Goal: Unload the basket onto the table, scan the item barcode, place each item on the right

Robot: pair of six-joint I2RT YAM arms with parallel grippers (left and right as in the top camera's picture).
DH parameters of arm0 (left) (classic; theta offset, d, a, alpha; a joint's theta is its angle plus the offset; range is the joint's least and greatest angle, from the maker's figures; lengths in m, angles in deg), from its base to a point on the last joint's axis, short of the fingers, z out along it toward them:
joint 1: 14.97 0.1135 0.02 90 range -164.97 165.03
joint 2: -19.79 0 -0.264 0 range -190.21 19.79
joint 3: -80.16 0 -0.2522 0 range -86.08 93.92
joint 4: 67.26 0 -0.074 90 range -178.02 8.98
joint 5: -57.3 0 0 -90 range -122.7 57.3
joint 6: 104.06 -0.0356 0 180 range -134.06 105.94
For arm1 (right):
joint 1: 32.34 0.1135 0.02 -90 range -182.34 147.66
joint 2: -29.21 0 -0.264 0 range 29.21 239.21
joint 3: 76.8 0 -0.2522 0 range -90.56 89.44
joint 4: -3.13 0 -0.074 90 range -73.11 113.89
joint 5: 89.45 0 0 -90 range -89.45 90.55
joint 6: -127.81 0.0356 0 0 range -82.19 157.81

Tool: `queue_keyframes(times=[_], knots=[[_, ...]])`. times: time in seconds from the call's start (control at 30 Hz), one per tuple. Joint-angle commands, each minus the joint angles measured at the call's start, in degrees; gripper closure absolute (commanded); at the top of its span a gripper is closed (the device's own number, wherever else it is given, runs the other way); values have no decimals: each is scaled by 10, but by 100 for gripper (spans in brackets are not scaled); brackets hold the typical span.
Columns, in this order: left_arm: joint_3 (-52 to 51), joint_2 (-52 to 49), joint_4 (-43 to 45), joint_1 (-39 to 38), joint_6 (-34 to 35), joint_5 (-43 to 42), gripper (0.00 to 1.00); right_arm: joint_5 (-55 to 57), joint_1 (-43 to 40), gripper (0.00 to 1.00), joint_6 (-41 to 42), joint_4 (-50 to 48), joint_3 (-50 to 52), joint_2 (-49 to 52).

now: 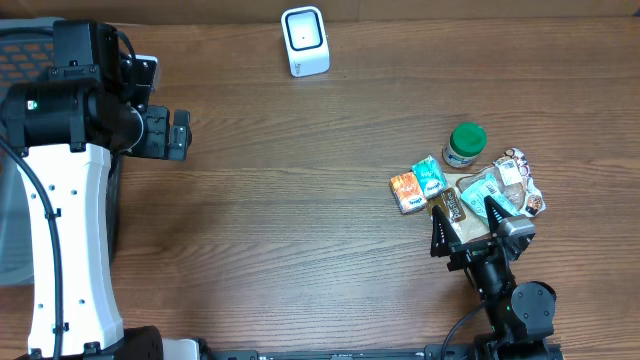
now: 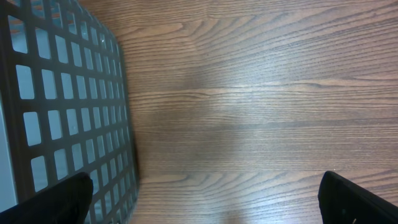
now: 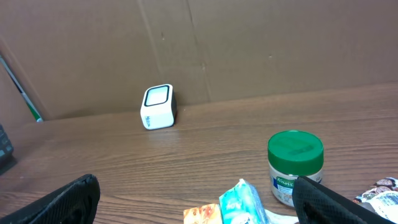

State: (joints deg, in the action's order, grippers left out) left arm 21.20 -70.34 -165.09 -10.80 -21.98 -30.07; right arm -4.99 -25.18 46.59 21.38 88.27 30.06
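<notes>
1 scanner (image 1: pixel 305 40), 1 jar (image 1: pixel 464 145), ~5 pkts (image 1: pixel 407 191)

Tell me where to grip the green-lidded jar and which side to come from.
Grip the jar across its round green lid, coming straight down from above with the open right gripper. It stands upright with the lid uppermost and clear; the teal packet and other wrappers lie close on its near side, so a low sideways approach would probably bump them.

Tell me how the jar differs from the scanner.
The jar is round with a green lid; the scanner is a white, boxy block with a window on its face. The jar stands beside packets on the right; the scanner stands alone near the far edge. Both stand upright on the table.
</notes>
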Motion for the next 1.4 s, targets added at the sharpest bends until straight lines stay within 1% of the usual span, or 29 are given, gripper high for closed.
queue_keyframes(times=[0.0,0.4,0.7,0.77,0.9,1.03,1.13,1.2,1.23,1.37], knots=[[5,-2,1,-1,-7,1,0,5,-2,0,-3,-2,7,-7],[5,18,0,-1,-7,4,0,5,-2,0,-3,-2,7,-7],[5,90,3,-1,-6,0,0,5,-2,0,-3,-2,7,-7],[4,118,19,-1,-6,-15,1,5,-2,0,-3,-2,7,-7],[-14,187,91,-1,-7,-71,1,5,-2,0,-3,-2,7,-7],[-104,280,186,-1,-6,-98,0,5,-2,0,-3,-2,7,-7],[-203,350,263,-1,-6,-102,0,5,-2,0,-3,-2,7,-7],[-278,396,317,-1,-6,-105,0,5,-2,0,-3,-2,7,-7],[-354,440,376,-1,-6,-117,0,5,-2,0,-3,-2,7,-7],[-496,515,492,-1,-7,-145,0,5,-2,0,-3,-2,7,-7]])
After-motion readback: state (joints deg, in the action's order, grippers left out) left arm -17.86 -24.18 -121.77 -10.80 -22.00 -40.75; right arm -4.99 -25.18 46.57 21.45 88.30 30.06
